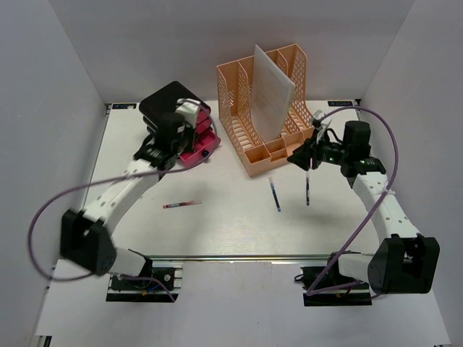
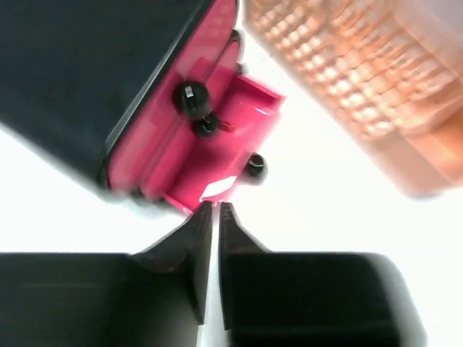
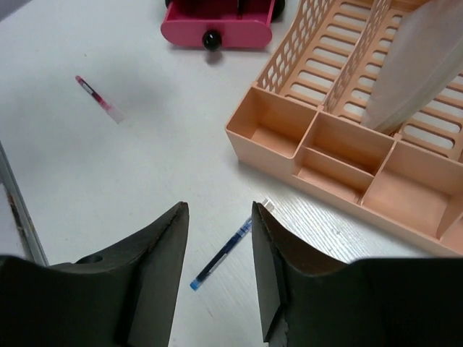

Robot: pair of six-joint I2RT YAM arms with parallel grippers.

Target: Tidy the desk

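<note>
Top external: desk (image 1: 231, 231) spans the whole middle, big stiff slab, heavy, nothing you'd grab, so I'd take the light loose bits mid-barrel | left gripper (image 2: 214, 210) far left by pink drawers (image 2: 217, 123), jaws pinched together, empty | right gripper (image 3: 218, 210) jaws apart, empty, above blue pen (image 3: 224, 253) | left wrist blurry, drawer contents unreadable

The left arm (image 1: 119, 195) reaches far forward — the left claw (image 2: 215, 210) is pinched tight. The right arm (image 1: 376, 191) bends inward, the right claw (image 3: 219, 210) spread apart.
</note>
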